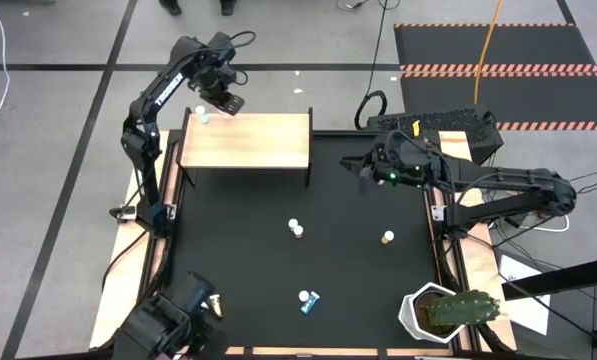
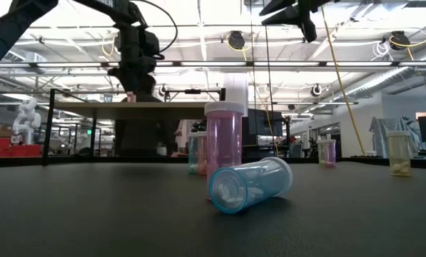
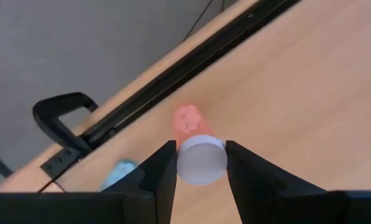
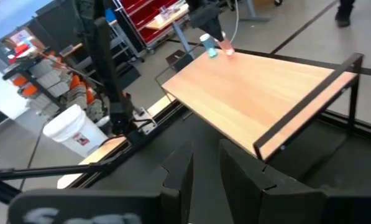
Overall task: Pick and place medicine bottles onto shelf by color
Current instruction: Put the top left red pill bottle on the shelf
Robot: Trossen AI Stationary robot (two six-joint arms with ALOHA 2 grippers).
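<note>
The pale-wood shelf stands at the mat's far edge. My left gripper hangs over its far left corner, pointing down, shut on a pink bottle. A blue bottle stands upright on the shelf top beside it. On the black mat a blue bottle lies on its side against an upright pink one. Farther back stand a pink one and a tan one. My right gripper hovers right of the shelf, slightly open, with nothing between its fingers. My left gripper pinches the pink bottle's white cap between its two fingers, one on each side. The fingers come from above, pointing down. The bottle hangs upright below them over the shelf top; I cannot tell whether its base touches the wood.
A white pot with a green cactus stands at the mat's near right corner. A dark camera unit sits at the near left. The shelf's dark legs reach down to the mat. Bare mat lies between the shelf and the loose bottles.
</note>
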